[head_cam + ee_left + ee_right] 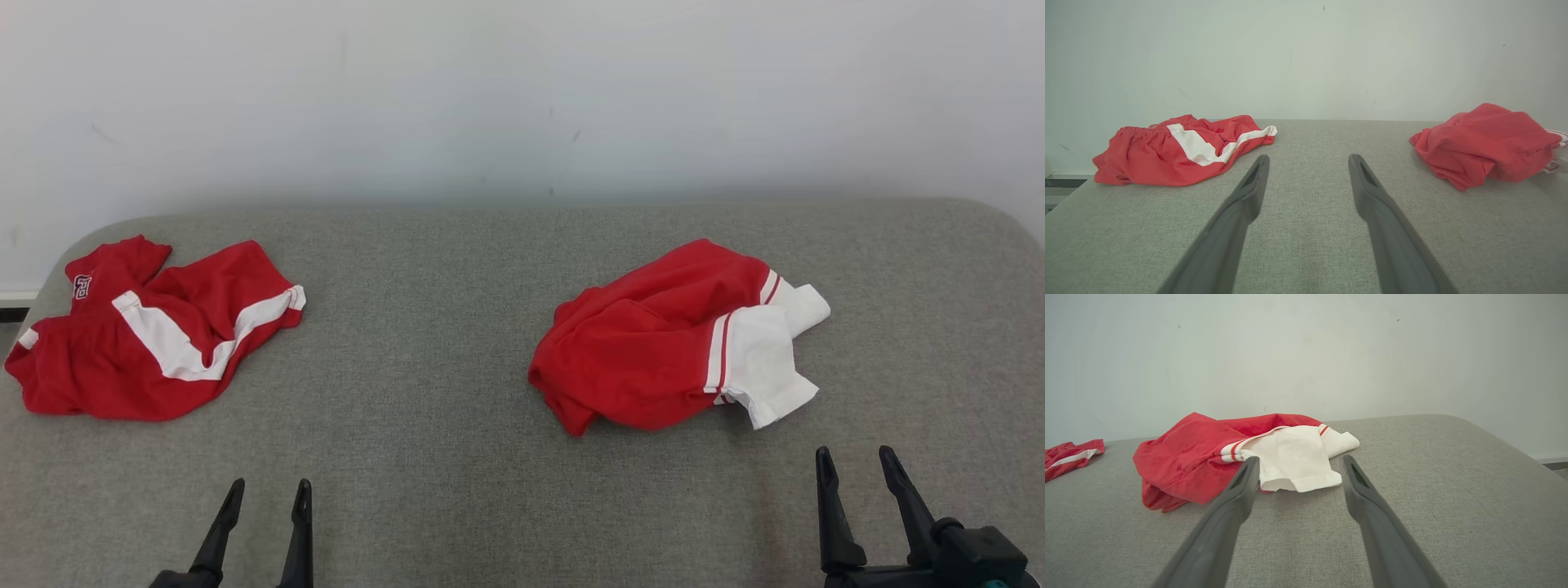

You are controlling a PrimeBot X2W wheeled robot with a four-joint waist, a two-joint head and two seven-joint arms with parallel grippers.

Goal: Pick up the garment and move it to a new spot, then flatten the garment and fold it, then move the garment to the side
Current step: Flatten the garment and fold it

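A: Left gripper (271, 483), checking pose?
B: Sitting low at the near edge of the grey table (457, 269), lower left in the head view. Pointing forward toward the white wall (522, 98). Standing wide apart at the fingers, gripping nothing, aiming at bare grey surface.

A: Right gripper (855, 451)?
B: Sitting at lower right, reaching slightly further forward than the left. Fingers leaning a little to the left in the head view, also standing wide apart, clamping nothing. Aiming straight at the white sleeve in the right wrist view, stopping short of it, not touching.

A: Locating the garments?
B: Red and white shirt (669, 343) lying crumpled right of centre on the table, white sleeves turning toward the right edge, just ahead of the right gripper. Red shorts (147, 343) with a white stripe lying bunched at the far left, near the table's rounded corner, well apart from the shirt and from both grippers.

A: Touching the table?
B: Not touching, for either gripper.
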